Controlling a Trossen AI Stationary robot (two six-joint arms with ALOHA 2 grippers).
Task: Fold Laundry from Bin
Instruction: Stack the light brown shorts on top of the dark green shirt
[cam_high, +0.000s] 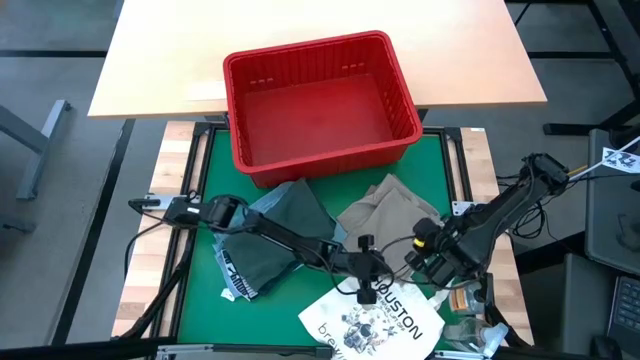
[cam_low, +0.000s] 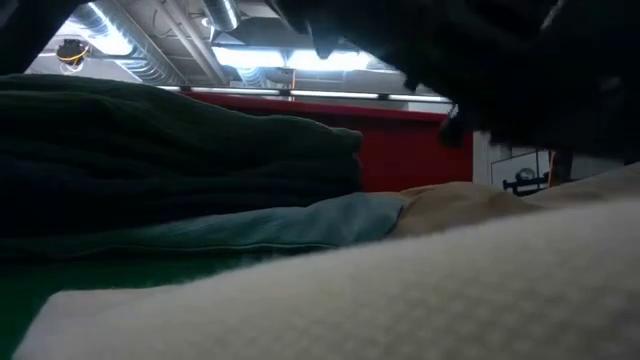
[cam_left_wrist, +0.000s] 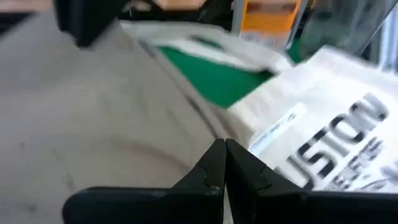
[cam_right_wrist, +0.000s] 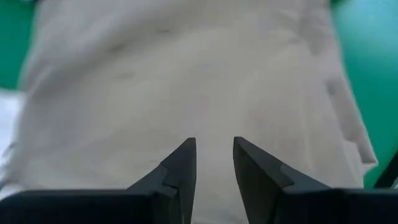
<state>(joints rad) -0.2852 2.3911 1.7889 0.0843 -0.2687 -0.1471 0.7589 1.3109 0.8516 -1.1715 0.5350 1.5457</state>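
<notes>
The red bin (cam_high: 318, 100) stands empty at the table's far side. A dark green garment (cam_high: 285, 228) lies on a light blue one (cam_low: 280, 225) on the green mat, left of centre. A khaki garment (cam_high: 390, 213) lies crumpled right of centre. My left gripper (cam_high: 365, 283) is shut, low over the khaki garment's near edge (cam_left_wrist: 124, 124), beside the white "HOUSTON" tote (cam_high: 375, 320). My right gripper (cam_high: 432, 260) is narrowly open just above the khaki garment (cam_right_wrist: 186, 74), at its near right part. No navy garment shows. My left gripper's shut fingertips (cam_left_wrist: 214, 163) point slanting down at the khaki garment's near edge, where it meets the tote (cam_left_wrist: 323, 124). I cannot tell whether they touch the cloth or hold any of it.
The tote lies flat at the near edge, partly under the left gripper. A bare light wooden table (cam_high: 300, 30) stands behind the bin. Bare green mat (cam_high: 200, 300) shows at the near left. Small items and cables (cam_high: 470, 310) lie at the near right.
</notes>
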